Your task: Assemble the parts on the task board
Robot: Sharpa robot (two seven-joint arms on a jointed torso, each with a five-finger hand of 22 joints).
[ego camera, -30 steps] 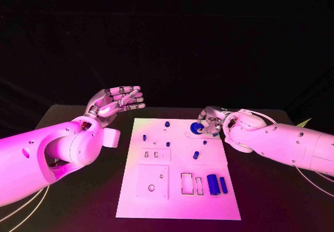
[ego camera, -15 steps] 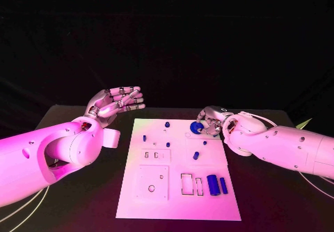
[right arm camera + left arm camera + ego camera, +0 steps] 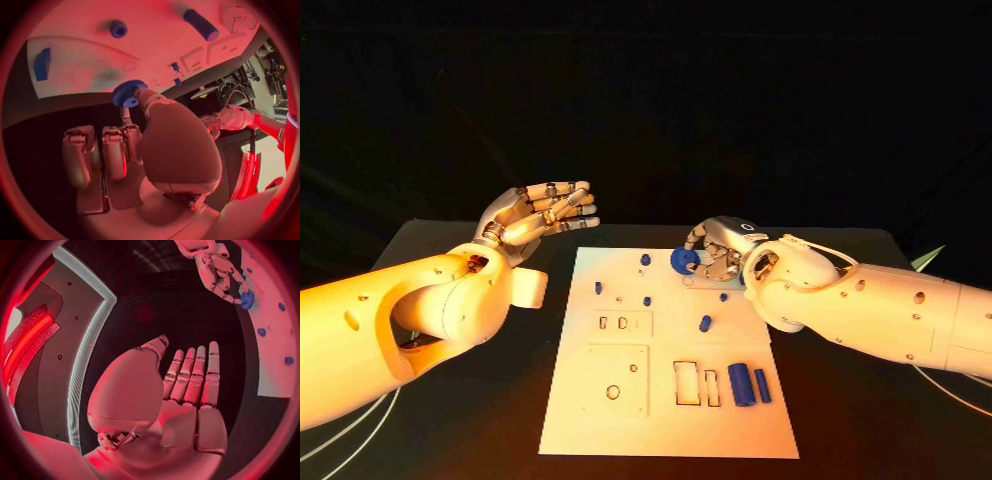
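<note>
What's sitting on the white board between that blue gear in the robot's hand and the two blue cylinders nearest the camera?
In the head view, a small blue peg lies on the task board between the gear held in the right hand and the cylinders.

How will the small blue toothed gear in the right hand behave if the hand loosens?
The small blue toothed gear looks rigid and light. Only the right hand's fingertips pinch it above the white task board, so it would probably drop and roll.

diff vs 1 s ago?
The right robot hand, holding the blue gear, has carried it leftward toward the board's far middle. The left robot hand stays raised and open beside the task board; the other blue parts haven't moved.
</note>
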